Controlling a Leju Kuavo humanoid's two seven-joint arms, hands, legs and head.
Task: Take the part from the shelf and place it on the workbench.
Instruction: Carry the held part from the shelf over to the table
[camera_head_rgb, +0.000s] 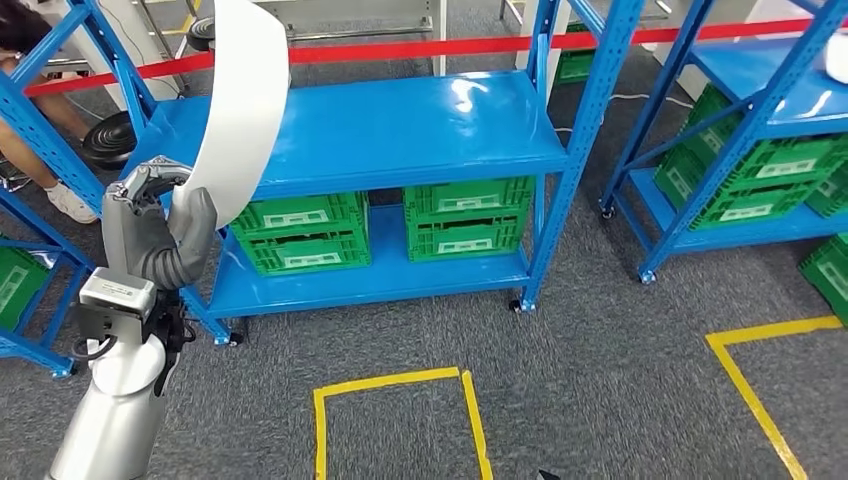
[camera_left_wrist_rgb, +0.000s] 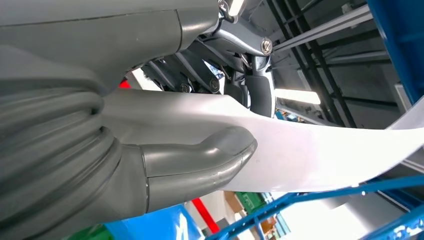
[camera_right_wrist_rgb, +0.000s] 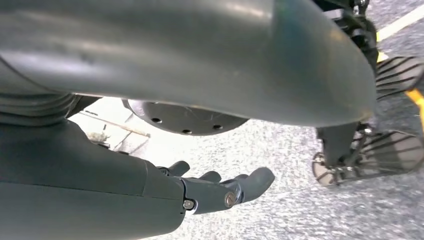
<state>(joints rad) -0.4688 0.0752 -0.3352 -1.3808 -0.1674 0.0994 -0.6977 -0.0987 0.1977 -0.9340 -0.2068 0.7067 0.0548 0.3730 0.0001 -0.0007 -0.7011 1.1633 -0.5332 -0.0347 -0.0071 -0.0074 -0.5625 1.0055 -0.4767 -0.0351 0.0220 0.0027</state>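
Between the thumb and the darker fingers (camera_left_wrist_rgb: 252, 95) of the left hand (camera_head_rgb: 150, 215) sits the lower end of the part (camera_head_rgb: 245, 100), a long curved white sheet-like panel. The left wrist view shows the thick grey thumb pressed on one face and the fingers on the other, so the hold is a pinch across the thin dimension. From that pinch the part's long axis runs up and away from the fingers, rising past the front edge of the blue shelf (camera_head_rgb: 400, 130) and bowing over near its top, so nearly all of its length stands beyond the hold. It appears clear of the shelf's top board, though the head view cannot settle whether the two touch.

The right hand (camera_right_wrist_rgb: 220, 187) hangs low over the grey carpet, well apart from the part, its fingers loosely apart and holding nothing (so the left is the only hand placed to carry).

No counter appears among the shelves, green crates (camera_head_rgb: 300, 232) and yellow floor tape (camera_head_rgb: 395, 385); judging from this, the carry and placing remain, and the long unsupported end will likely swing with any turn.
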